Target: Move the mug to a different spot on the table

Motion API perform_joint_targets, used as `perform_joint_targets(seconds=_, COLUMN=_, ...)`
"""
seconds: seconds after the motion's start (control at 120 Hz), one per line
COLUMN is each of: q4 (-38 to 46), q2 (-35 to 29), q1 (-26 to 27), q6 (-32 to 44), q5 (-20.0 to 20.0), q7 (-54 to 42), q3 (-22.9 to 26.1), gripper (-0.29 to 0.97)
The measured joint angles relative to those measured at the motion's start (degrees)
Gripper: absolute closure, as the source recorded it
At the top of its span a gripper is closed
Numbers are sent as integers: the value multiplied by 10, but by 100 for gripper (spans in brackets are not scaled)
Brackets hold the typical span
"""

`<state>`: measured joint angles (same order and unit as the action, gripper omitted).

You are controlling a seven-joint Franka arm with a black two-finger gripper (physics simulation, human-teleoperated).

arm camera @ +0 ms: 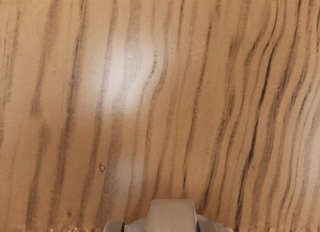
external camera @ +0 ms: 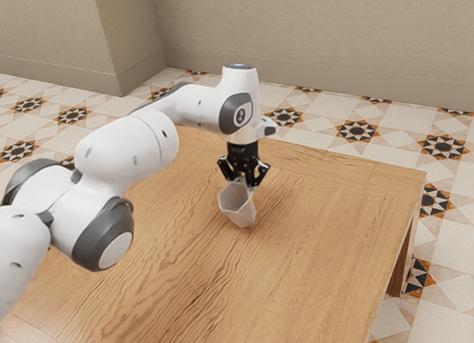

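**Franka arm grips pale mug over wooden table**

A white Franka arm [external camera: 133, 165] reaches in from the exterior view's left. Its black gripper [external camera: 243, 181] points straight down over the middle of a light wooden table [external camera: 318, 239]. The two fingers stand narrow, pinched from both sides on the upper wall of a pale grey faceted mug [external camera: 238, 207].

The mug hangs directly under the hand, roughly at the tabletop's centre and well apart from every edge. Its long axis is tilted rather than upright. The rim sits up at the fingers and slants toward the exterior view's left, while the narrower base points down and toward the exterior view's right. Whether the base touches the wood cannot be told, nor which way the handle faces.

In the wrist view, part of the mug [arm camera: 172, 216] shows just under the hand, with streaked wood grain of the table [arm camera: 160, 91] beyond it. Patterned floor tiles [external camera: 355, 128] surround the table.
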<state>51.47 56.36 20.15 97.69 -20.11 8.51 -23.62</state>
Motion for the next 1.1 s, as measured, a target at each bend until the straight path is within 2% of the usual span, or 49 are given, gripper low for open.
perform_joint_targets(seconds=0.183, q4=0, q2=-14, q1=0, q6=-49, q5=7, q7=4, q3=0, gripper=59)
perform_joint_targets(seconds=0.883, q4=-4, q2=-38, q1=-6, q6=-232, q5=82, q7=39, q3=-3, gripper=65)
perform_joint_targets(seconds=1.1, q4=-5, q2=-36, q1=-40, q6=-287, q5=85, q7=47, q3=3, gripper=65)
